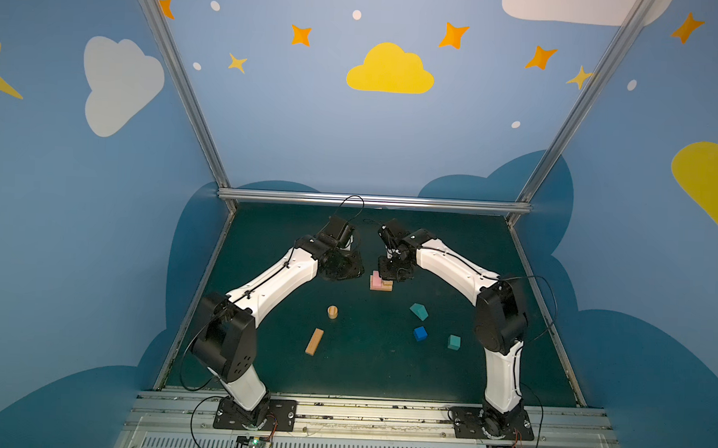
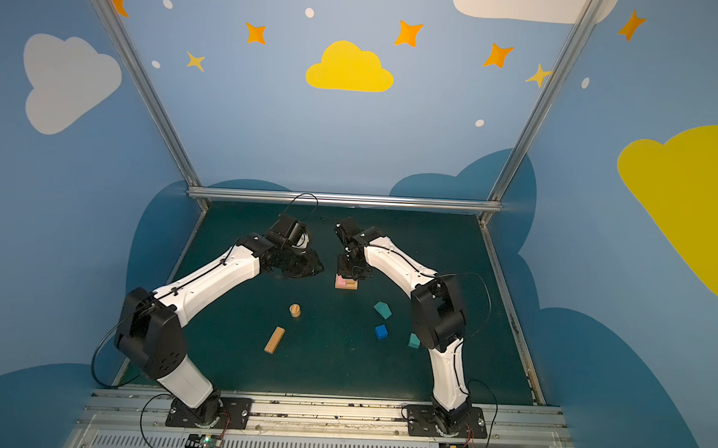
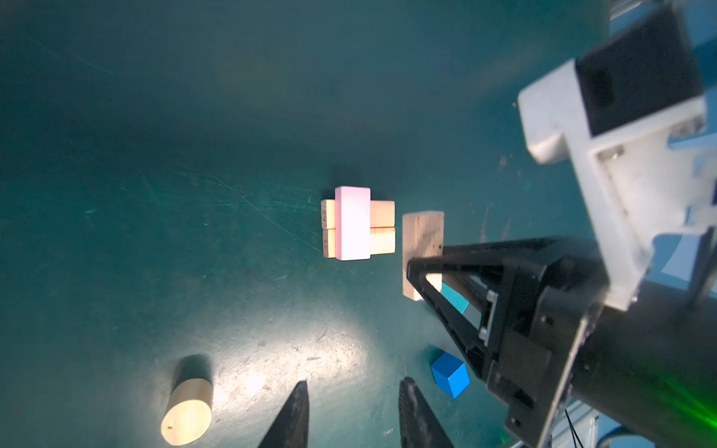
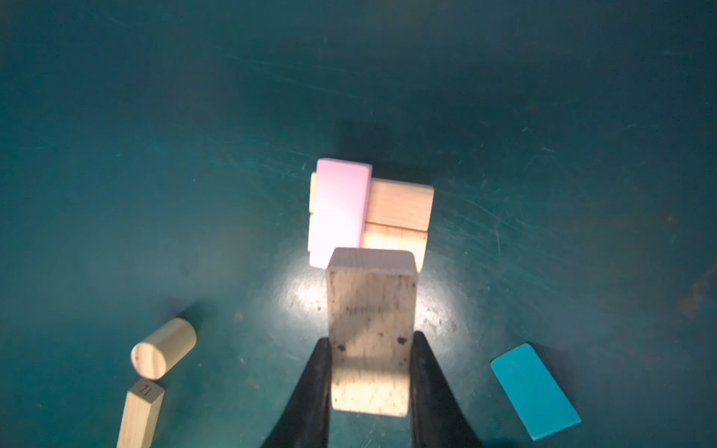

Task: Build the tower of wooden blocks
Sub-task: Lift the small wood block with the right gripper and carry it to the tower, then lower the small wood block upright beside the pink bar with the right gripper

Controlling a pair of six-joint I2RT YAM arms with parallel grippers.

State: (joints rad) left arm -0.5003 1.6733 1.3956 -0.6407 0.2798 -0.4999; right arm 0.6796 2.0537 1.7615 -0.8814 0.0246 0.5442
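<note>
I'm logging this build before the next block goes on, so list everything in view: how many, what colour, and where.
base bars: 2, tan, side by side mid-mat
pink bar: 1, pink, across the base bars
held bar: 1, tan, in the right gripper, by the stack
loose bar: 1, tan, front left
cylinder: 1, tan, beyond the loose bar
house-shaped piece: 1, teal, right of centre
blue cube: 1, blue, nearer than the house-shaped piece
teal cube: 1, teal, right of the blue cube
mat: 1, dark green
left gripper: 1, black, open, empty
right gripper: 1, black, shut on the held bar
</note>
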